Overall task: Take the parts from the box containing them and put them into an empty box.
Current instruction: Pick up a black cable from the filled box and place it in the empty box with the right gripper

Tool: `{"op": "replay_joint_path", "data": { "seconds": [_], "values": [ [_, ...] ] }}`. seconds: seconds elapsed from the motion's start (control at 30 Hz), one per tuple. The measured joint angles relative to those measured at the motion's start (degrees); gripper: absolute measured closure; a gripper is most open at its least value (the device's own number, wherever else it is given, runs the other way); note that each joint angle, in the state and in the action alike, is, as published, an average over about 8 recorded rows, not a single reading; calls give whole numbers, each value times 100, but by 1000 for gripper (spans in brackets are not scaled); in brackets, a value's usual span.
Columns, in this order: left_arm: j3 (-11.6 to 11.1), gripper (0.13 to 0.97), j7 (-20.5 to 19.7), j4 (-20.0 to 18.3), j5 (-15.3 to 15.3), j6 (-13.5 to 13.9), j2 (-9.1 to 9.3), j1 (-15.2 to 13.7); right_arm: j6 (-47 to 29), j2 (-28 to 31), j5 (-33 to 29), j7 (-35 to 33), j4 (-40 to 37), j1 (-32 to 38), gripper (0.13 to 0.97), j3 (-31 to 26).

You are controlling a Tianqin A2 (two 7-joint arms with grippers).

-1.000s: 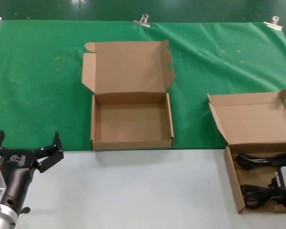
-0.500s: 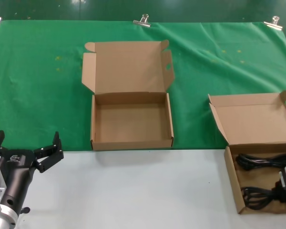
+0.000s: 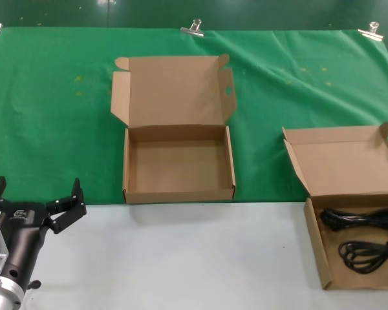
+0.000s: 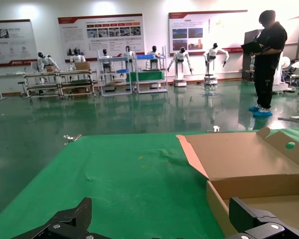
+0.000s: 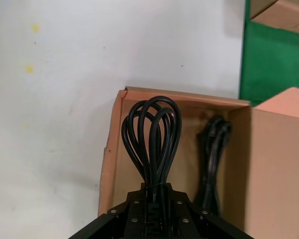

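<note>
Right gripper clenches a looped cord over the box holding the cords, lower right — left gripper idles spread wide, lower left; empty box mid-frame.

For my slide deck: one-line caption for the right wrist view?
Right gripper shut on a looped power cord, above the cardboard box.

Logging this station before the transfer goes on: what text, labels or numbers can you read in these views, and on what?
None can be read.
Wall posters in the left wrist view: print too small to read.
Small mark on the left gripper body in the head view: too small to read.
Empty box, box of power cords and green cloth: no print visible.
</note>
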Motion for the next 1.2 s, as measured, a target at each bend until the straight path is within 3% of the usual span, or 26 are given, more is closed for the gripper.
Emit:
{"op": "replay_joint_path", "data": {
  "seconds": [0.27,0.47,0.77,1.2],
  "values": [
    [0,132,0,0,0,0,0,0,-406,197,179,200,514,320,881,186],
    [0,132,0,0,0,0,0,0,-528,-57,62,254,483,778,882,123],
    [0,132,0,0,0,0,0,0,-330,-1151,-235,78,-189,1431,882,-353],
    [0,132,0,0,0,0,0,0,562,-2968,-485,-304,-1242,1892,883,-1029]
  ]
}}
